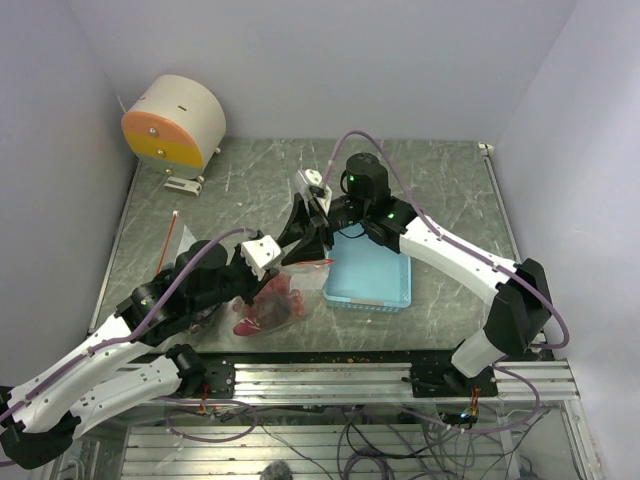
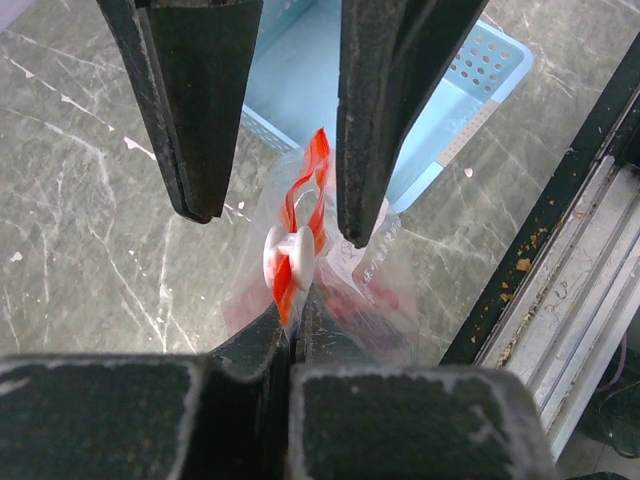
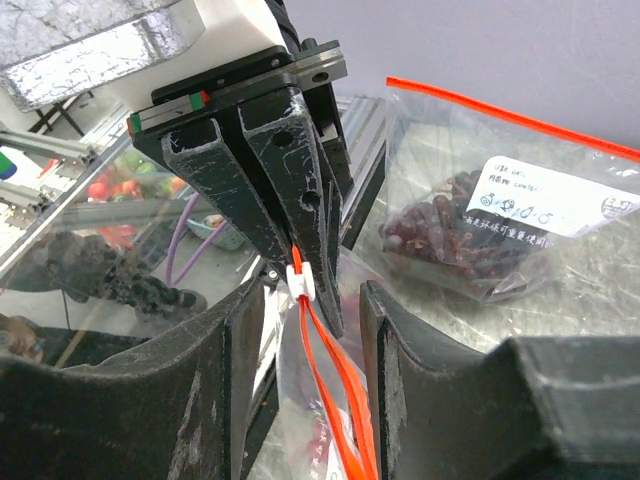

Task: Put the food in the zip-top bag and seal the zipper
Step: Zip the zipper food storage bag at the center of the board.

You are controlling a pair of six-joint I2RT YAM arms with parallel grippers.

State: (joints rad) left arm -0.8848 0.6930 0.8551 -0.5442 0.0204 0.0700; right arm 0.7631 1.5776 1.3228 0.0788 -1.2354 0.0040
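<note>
The zip-top bag (image 1: 300, 275) hangs by its mouth between my two grippers, left of the tray. Dark red food (image 1: 272, 302) shows through the plastic below it; in the left wrist view it is a red blur (image 2: 372, 300). My left gripper (image 2: 292, 310) is shut on the orange-red zipper (image 2: 312, 170) right beside its white slider (image 2: 290, 255). My right gripper (image 3: 310, 292) is open, one finger on each side of the zipper (image 3: 330, 390), close to the slider (image 3: 302, 282). From above, the left gripper (image 1: 275, 270) and right gripper (image 1: 322, 222) nearly touch.
The light blue tray (image 1: 370, 275) stands just right of the bag. A second clear bag (image 3: 500, 230) with dark berries and a white label lies on the table behind. A cream and orange drum (image 1: 175, 122) stands back left. A metal rail (image 1: 400, 375) runs along the near edge.
</note>
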